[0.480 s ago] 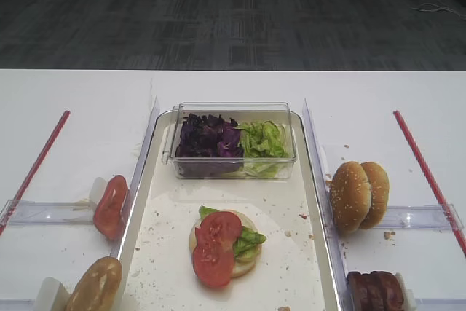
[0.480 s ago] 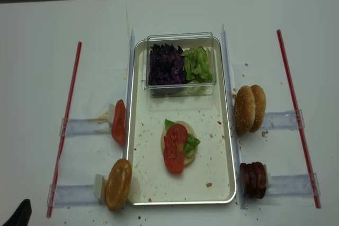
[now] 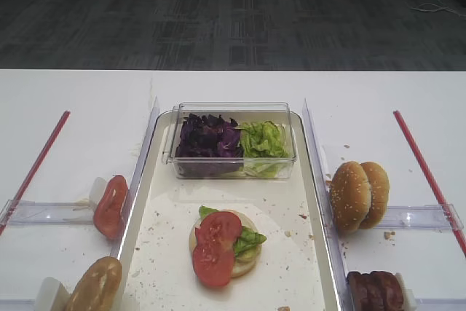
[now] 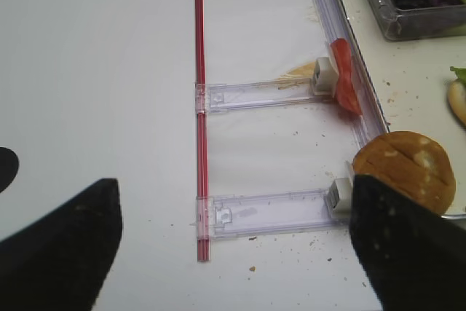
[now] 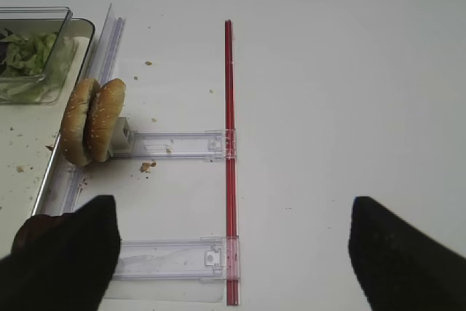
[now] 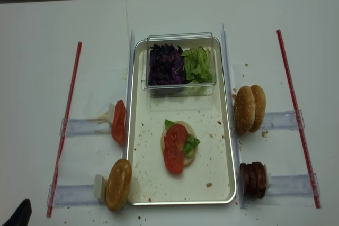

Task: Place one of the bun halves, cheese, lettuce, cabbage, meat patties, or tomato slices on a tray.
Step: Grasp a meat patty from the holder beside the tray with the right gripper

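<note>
Two claws: the right claw [image 5: 233,253] has its jaws spread wide with nothing between them, high over the table near the patties; the left claw [image 4: 233,253] is likewise wide apart and holds nothing.
Meat patties [image 6: 253,179]: dark reddish-brown discs standing on edge in a clear holder, near right, just outside the tray.
Near-left bun half [image 6: 118,183]: golden-brown, on edge in its holder, touching the tray's near-left corner.
Tray [image 6: 222,183]: long silver pan with raised rim, crumb-speckled, in the middle of the white table [image 6: 42,35].
Stack on tray: pale bun base [image 6: 186,157] under a green lettuce leaf [image 6: 190,144] and two glossy red tomato slices [image 6: 175,147], overlapping.
Spare tomato slice [image 6: 119,121]: on edge, left of the tray.
Sesame bun halves [image 6: 249,108]: a pair on edge, right of the tray.
Clear box [image 6: 180,38]: far end of the tray, purple cabbage [image 6: 166,65] left, lettuce pieces [image 6: 198,64] right.
Red strips [image 6: 68,120]: one at each outer side.
</note>
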### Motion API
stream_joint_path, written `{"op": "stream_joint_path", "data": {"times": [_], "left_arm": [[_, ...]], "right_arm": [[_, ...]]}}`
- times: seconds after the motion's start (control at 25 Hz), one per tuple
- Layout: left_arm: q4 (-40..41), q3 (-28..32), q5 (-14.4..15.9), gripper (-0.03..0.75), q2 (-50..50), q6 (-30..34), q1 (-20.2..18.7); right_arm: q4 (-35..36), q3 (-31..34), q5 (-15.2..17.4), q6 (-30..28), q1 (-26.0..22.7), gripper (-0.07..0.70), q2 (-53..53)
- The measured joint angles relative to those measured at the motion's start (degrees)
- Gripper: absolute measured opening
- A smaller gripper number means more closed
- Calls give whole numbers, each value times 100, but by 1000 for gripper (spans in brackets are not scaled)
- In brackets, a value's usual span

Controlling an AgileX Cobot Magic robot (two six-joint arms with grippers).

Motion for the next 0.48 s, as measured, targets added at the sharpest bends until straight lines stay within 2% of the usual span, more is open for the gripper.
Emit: {"op": "stream_joint_path", "data": {"times": [0.48], "left_arm": [[0,0,0,616,0,0,0]], "right_arm": [[0,0,0,0,0,664,222]]}}
